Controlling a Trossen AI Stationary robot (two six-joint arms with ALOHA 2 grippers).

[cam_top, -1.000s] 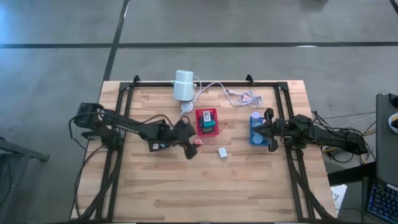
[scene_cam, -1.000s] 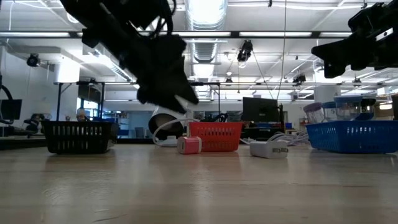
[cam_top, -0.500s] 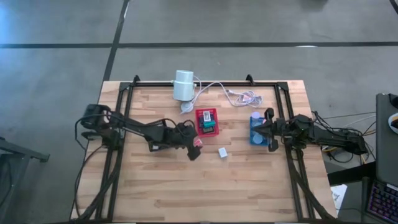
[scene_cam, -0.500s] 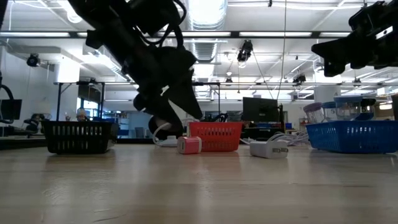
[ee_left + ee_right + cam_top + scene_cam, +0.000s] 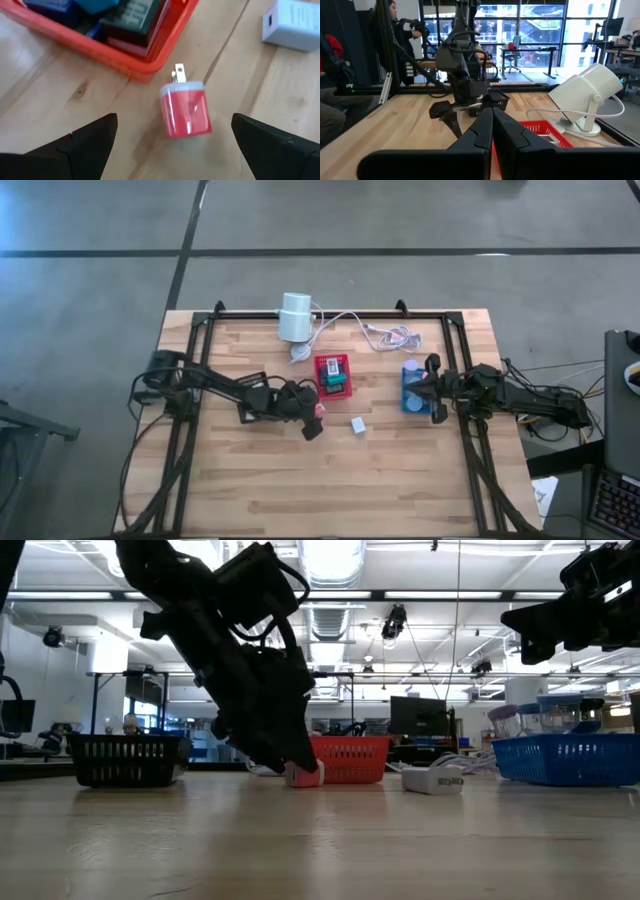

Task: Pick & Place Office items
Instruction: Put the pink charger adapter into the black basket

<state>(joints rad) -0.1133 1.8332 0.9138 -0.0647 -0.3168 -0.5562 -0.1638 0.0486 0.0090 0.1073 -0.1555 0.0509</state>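
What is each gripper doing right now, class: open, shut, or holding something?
Left gripper: open, empty, straddling the pink plug adapter on the table.
Right gripper: shut, empty, above the blue tray.

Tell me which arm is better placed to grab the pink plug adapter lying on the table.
Left. Its end effector is open directly over the pink adapter, beside the red tray. The right end effector is shut, over by the blue tray.

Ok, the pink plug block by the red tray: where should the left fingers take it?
Grip the pink plug block across its flat long sides, coming straight down with the open left gripper. It lies flat on the table, prongs toward the red tray, so avoid that end.
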